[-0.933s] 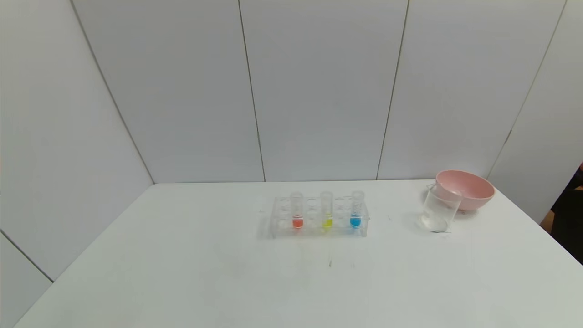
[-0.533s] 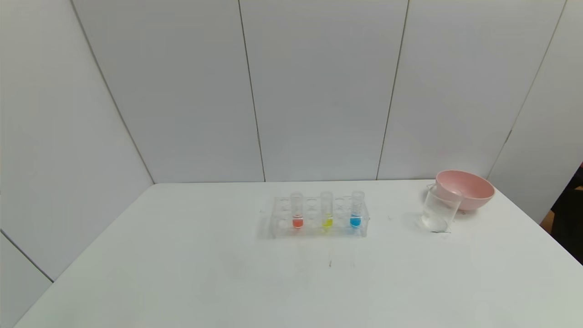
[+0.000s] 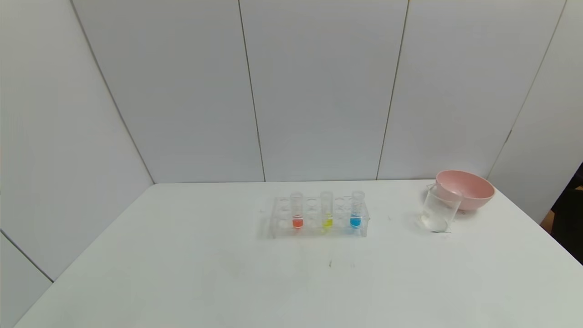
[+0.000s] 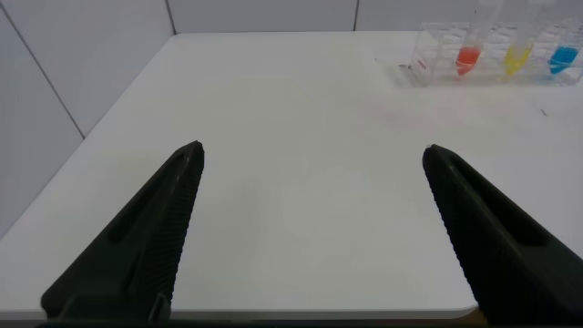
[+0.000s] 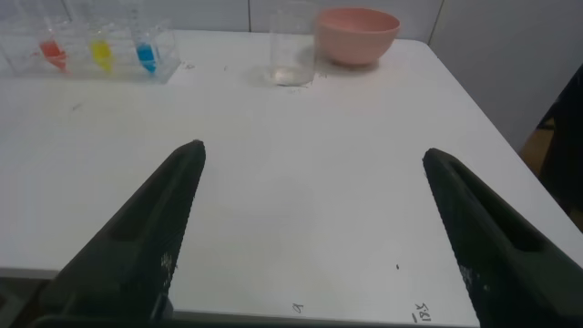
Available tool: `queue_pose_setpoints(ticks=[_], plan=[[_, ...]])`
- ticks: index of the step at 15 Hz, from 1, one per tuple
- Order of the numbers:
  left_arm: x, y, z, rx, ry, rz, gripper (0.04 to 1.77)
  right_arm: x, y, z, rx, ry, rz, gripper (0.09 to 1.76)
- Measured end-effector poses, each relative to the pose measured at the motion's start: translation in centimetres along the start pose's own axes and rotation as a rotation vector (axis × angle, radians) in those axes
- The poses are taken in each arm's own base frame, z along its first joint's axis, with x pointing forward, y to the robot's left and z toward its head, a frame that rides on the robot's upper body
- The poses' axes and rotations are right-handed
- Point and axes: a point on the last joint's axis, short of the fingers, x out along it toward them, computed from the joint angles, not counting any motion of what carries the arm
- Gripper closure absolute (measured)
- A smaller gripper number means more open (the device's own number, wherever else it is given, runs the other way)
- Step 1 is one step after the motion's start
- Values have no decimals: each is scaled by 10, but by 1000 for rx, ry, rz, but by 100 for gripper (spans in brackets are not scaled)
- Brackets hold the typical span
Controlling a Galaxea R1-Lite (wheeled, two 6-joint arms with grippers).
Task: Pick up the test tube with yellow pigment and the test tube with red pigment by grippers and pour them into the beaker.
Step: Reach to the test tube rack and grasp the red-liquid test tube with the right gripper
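Upright in a clear plastic rack (image 3: pixel 319 223) mid-worktop, the test tube with red pigment (image 3: pixel 297 210) and the test tube with yellow pigment (image 3: pixel 326 210) await grasping; the clear glass beaker (image 3: pixel 438 208) waits at the right. Left gripper (image 4: pixel 310 196) and right gripper (image 5: pixel 310 196) hover near, jaws released.

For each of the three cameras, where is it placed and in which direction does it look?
Head view: high on the robot, looking forward and down at the table, the rack and the beaker; none of the robot's body shows.
Left wrist view: low at the near table edge, facing the rack; the open left pincer frames it.
Right wrist view: low at the near edge, facing the beaker and pink bowl; the open right pincer frames it.
Shared: all three show the rack's three tubes.
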Motion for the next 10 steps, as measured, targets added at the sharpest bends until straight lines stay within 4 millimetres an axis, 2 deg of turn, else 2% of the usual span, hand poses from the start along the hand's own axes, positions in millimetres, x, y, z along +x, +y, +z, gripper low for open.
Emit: queue_pose_setpoints(ticks=[6, 10], plan=[[0, 0, 0, 0, 0, 0, 9, -4, 0, 42, 10, -37, 2, 14], [0, 0, 0, 1, 0, 0, 9, 19, -1, 82, 34, 39, 1, 14]])
